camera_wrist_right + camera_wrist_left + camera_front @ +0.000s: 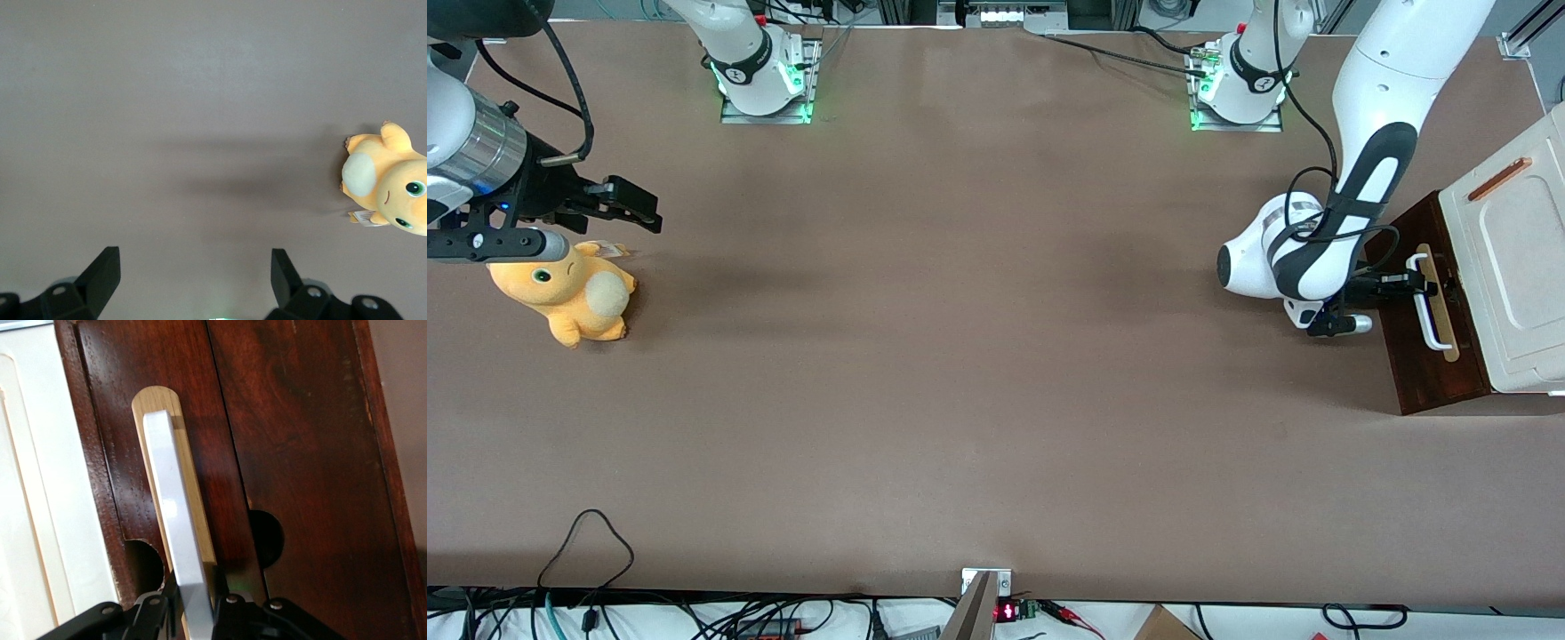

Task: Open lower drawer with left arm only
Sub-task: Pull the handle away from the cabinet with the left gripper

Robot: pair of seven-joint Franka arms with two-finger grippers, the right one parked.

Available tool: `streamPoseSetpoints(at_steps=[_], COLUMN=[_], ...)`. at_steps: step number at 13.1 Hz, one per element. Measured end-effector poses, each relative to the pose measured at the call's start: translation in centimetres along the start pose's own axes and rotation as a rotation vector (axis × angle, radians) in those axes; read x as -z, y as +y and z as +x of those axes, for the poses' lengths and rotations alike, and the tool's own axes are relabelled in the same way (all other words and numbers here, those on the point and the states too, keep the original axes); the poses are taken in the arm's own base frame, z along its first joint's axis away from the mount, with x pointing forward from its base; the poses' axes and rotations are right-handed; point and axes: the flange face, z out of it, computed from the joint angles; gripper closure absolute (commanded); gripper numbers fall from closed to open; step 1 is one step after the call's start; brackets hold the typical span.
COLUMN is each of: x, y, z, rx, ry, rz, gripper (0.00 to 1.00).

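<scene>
The lower drawer is a dark brown wooden front at the working arm's end of the table. It carries a white loop handle on a pale wood strip. The left arm reaches down in front of the drawer. Its black gripper is at the end of the handle farther from the front camera. In the left wrist view the white handle runs between the two black fingers, and the gripper is shut on it, a finger pressed to each side.
A cream-white panel with a thin copper-brown bar lies beside the drawer at the table's end. An orange plush toy sits toward the parked arm's end. Cables hang along the table's near edge.
</scene>
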Motion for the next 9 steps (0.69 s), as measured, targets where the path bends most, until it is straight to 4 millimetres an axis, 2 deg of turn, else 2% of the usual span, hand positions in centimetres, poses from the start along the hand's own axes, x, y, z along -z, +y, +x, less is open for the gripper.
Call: streamPoseSetpoints(at_steps=[4,9], x=[2.3,7.5], y=[0.1,-0.1], z=[0.1,0.0], rx=[-0.005,0.000], ry=[0.028,0.081], rz=[-0.008,-0.040], gripper=[1.00,1.00])
